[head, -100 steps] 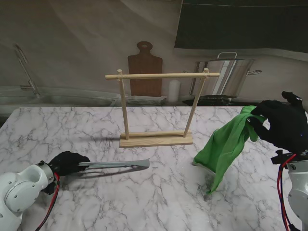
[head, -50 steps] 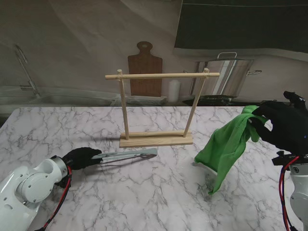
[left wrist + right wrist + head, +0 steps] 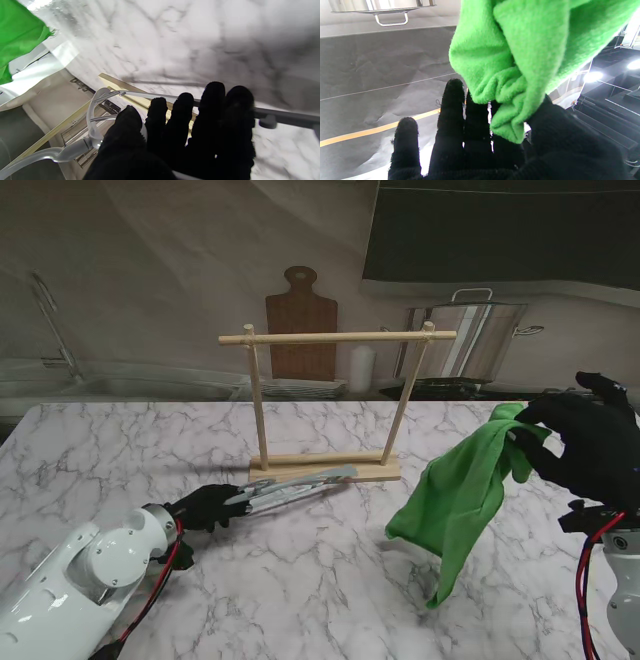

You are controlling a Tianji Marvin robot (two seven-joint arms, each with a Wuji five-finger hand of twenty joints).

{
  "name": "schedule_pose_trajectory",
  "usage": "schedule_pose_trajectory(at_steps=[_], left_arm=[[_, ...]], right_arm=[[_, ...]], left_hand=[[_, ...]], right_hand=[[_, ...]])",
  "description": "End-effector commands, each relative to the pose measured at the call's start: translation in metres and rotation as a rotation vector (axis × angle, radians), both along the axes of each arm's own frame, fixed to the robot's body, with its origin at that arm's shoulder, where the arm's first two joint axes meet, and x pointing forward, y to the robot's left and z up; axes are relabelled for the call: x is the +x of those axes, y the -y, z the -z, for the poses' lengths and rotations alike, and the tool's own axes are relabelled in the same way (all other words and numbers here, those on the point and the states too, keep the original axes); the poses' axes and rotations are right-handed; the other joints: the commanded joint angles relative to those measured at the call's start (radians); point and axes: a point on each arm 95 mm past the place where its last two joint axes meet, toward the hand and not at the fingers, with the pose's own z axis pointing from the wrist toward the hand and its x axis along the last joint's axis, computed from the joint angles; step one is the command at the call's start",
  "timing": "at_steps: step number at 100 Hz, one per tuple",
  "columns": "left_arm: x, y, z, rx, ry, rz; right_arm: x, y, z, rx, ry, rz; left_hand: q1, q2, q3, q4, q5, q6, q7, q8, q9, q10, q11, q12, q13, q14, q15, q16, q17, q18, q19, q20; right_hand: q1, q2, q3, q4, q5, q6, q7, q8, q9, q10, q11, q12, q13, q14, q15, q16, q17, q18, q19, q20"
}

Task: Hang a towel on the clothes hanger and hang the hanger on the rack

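Overhead stand view, two wrist close-ups

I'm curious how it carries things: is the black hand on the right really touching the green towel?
Touching. In the right wrist view the towel is bunched and pinched between the thumb and fingers of the right hand; the stand view shows it hanging from that hand.

This is a kitchen, or a mock-up of one. A white marble counter (image 3: pixel 330 580) runs back to a sink (image 3: pixel 120 387) with a tall tap (image 3: pixel 52 320) on the left. A wooden cutting board (image 3: pixel 301 330) leans against the grey wall, and a steel pot (image 3: pixel 478 335) with handles stands on the right under a dark panel (image 3: pixel 500 230).
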Motion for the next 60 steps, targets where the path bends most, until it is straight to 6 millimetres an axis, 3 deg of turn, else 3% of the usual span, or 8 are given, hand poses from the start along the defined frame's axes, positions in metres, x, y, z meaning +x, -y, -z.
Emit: schedule_pose_trajectory(at_steps=[1,13,19,28,60], left_arm=[[0.001,0.017,0.0,-0.008,-0.001,0.037],[0.002,0.036,0.002,-0.047,-0.026,0.054],[0.003,0.045,0.002,-0.066,-0.032,0.067],[0.004,0.059,0.004,-0.104,-0.049,0.077],[0.009,0.114,0.012,-0.264,-0.147,0.056]], right_arm=[[-0.003,-0.007,-0.002,0.007,-0.003,-0.023],[-0.006,-0.014,-0.004,0.015,-0.004,-0.045],[-0.007,-0.018,-0.004,0.03,-0.007,-0.057],[-0.009,-0.023,-0.004,0.063,-0.023,-0.077],[-0.01,-0.04,0.003,0.13,-0.072,-0.097]], left_hand=[[0.082,0.131,0.016,0.003,-0.007,-0.009,0.009,0.023,0.006,0.043,-0.007,-0.004,0.006,0.072,0.005,-0.022,0.026,0.03,-0.134,-0.02],[0.082,0.143,0.008,0.002,-0.027,-0.028,0.002,0.032,-0.021,0.032,-0.024,-0.014,-0.043,0.088,-0.023,-0.06,-0.012,0.054,-0.195,-0.049],[0.082,0.145,0.008,0.002,-0.03,-0.029,0.001,0.034,-0.022,0.028,-0.02,-0.011,-0.055,0.072,-0.027,-0.066,-0.037,0.047,-0.216,-0.056],[0.082,0.145,0.009,0.002,-0.029,-0.026,0.001,0.035,-0.014,0.03,0.0,0.004,-0.046,0.068,-0.015,-0.063,-0.034,0.021,-0.202,-0.046],[0.082,0.146,0.01,0.001,-0.029,-0.019,0.0,0.029,-0.012,0.035,0.021,0.022,-0.039,0.073,0.003,-0.051,-0.038,0.015,-0.172,-0.027]], right_hand=[[0.043,0.064,0.043,-0.006,0.057,-0.027,0.05,0.033,0.013,0.015,0.0,0.009,0.027,-0.001,0.01,0.016,-0.007,0.033,0.012,0.013],[0.042,0.064,0.043,-0.006,0.059,-0.027,0.048,0.033,0.014,0.014,-0.001,0.011,0.027,0.0,0.01,0.018,-0.007,0.034,0.014,0.015],[0.043,0.063,0.044,-0.006,0.06,-0.025,0.047,0.034,0.015,0.017,-0.001,0.011,0.027,0.001,0.009,0.018,-0.009,0.035,0.014,0.015],[0.045,0.061,0.046,-0.005,0.06,-0.02,0.046,0.034,0.015,0.022,-0.001,0.012,0.026,0.006,0.009,0.019,-0.01,0.034,0.014,0.016],[0.053,0.06,0.049,-0.004,0.066,-0.003,0.042,0.031,0.013,0.034,-0.002,0.014,0.02,0.018,0.013,0.023,-0.025,0.038,0.009,0.016]])
